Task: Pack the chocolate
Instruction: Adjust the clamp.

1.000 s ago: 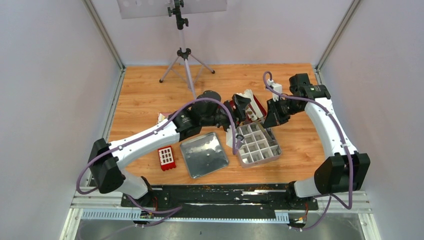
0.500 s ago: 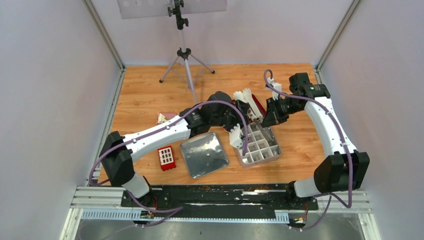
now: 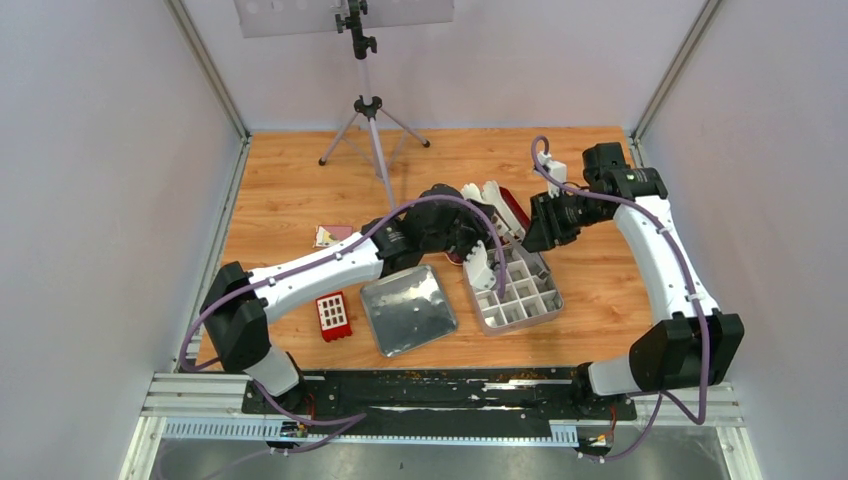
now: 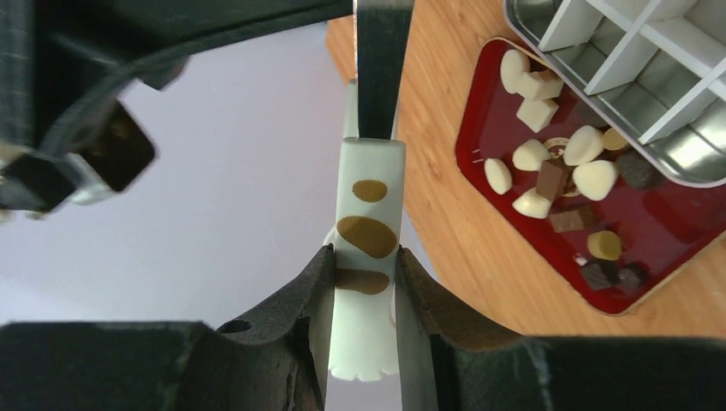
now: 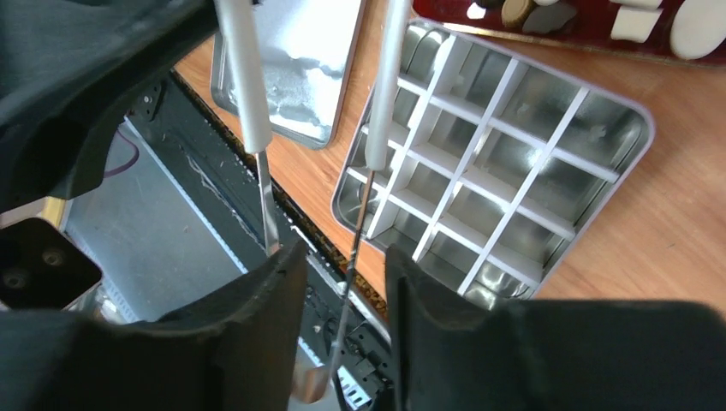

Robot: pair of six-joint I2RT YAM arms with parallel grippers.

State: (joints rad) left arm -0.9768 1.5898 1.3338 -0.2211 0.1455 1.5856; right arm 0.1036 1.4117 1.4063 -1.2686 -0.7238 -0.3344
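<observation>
The chocolate (image 4: 556, 171), cream-white and brown pieces, lies in a red tray (image 4: 676, 231) beside the divided tin (image 5: 505, 171). In the right wrist view the chocolate (image 5: 633, 17) shows at the top edge. My left gripper (image 4: 364, 257) is shut on one white, brown-spotted tip of a pair of tongs (image 4: 368, 223). The tongs (image 5: 381, 94) run between the jaws of my right gripper (image 5: 342, 257), which stand open around the metal prongs. From above, my left gripper (image 3: 472, 255) and right gripper (image 3: 528, 228) meet over the tin (image 3: 515, 295).
The tin's flat lid (image 3: 408, 310) lies left of it, and a small red block (image 3: 332, 315) further left. A small card (image 3: 333, 235) lies behind the left arm. A tripod (image 3: 370, 120) stands at the back. The black rail (image 3: 440, 385) runs along the near edge.
My left gripper has moved right toward the tin and shut on one of the tongs' tips. My right gripper has opened its hold on the tongs.
</observation>
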